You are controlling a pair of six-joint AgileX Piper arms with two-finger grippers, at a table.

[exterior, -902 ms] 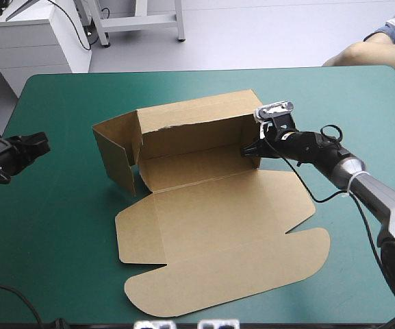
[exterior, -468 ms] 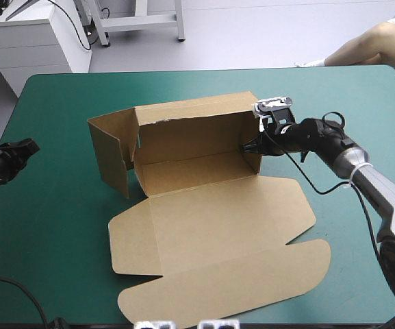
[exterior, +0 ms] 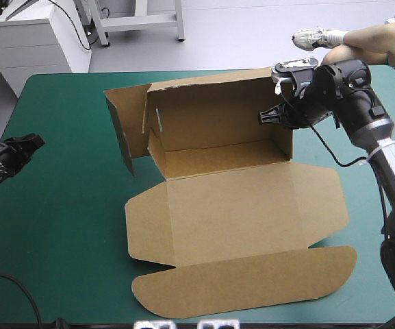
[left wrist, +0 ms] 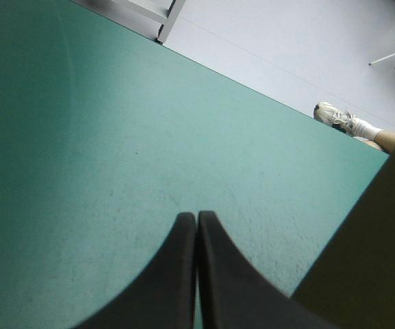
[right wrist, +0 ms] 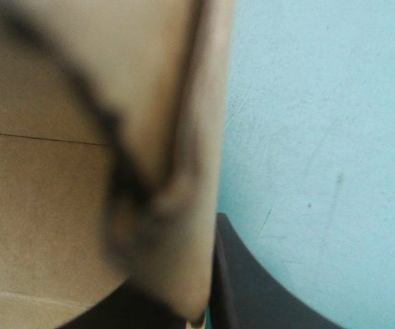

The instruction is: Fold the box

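Status: box (exterior: pixel 231 199) is being lifted off the counter (exterior: pixel 67 226) by the right claw, roughly halfway done by my read.

- Back wall (exterior: pixel 218 113) is standing upright, with the floor panel (exterior: pixel 221 159) lying flat in front of it.
- Right claw (exterior: pixel 274 116) is gripping the right end wall (exterior: pixel 289 137), pinched almost closed on the board. In its wrist view the sheet is running edge-on between the fingers, with one black finger (right wrist: pixel 252 288) showing on the outer side against the teal-green cover.
- Left end flap (exterior: pixel 123 127) is standing but angling outward. It isn't squared to the floor panel and isn't tucked.
- Lid (exterior: pixel 238 212) is lying flat toward the near edge. Its long front flap (exterior: pixel 252 281) is lying flat too.
- Left claw (exterior: pixel 33 142) is hovering closed and empty near the counter's left edge, well apart from the box. Its wrist view is showing mostly bare cover.

What I'm expecting is left: bringing the left flap square and getting both end walls tucked and locked. The lid isn't needing anything yet.

Materials: the board is looking matte, plain brown and stiff enough to stand unaided. Fold lines are showing pre-creased and straight, and the flap corners are cut round. One narrow slot is sitting in the back wall near its left end. The cover is reading matte and faintly speckled, so it is probably giving decent friction under the board.
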